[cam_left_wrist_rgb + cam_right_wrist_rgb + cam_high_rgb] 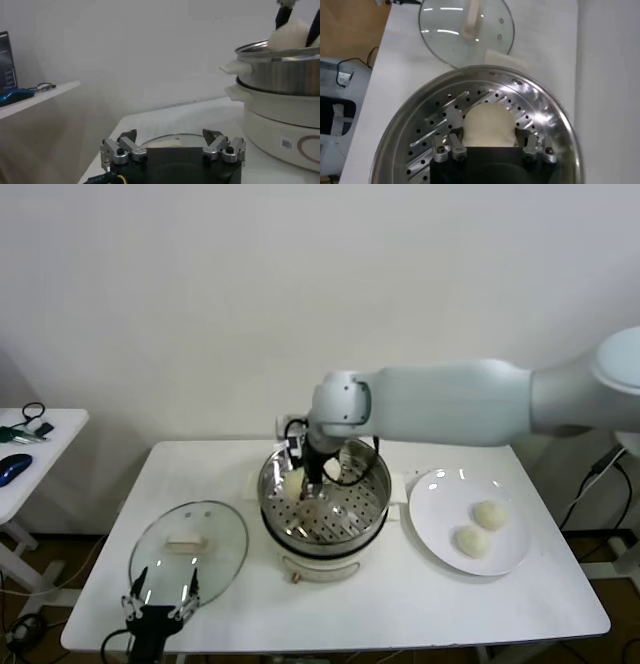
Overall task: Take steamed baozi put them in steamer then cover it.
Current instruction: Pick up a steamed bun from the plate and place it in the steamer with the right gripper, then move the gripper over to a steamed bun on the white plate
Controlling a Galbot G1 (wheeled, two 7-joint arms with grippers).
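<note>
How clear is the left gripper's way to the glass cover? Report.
Probably clear, yes. The left gripper hangs open at the near edge of the cover, whose white handle is bare. The right gripper holds a baozi at the top of the steamer, well aside.

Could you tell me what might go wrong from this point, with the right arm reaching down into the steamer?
1. The right gripper holds a baozi well above the perforated tray; released from there, it could roll.
2. Its fingers sit near the top of the steamer and may catch the steel rim when lifting out.
3. Two baozi remain on the white plate, and the cover lies on the table.
</note>
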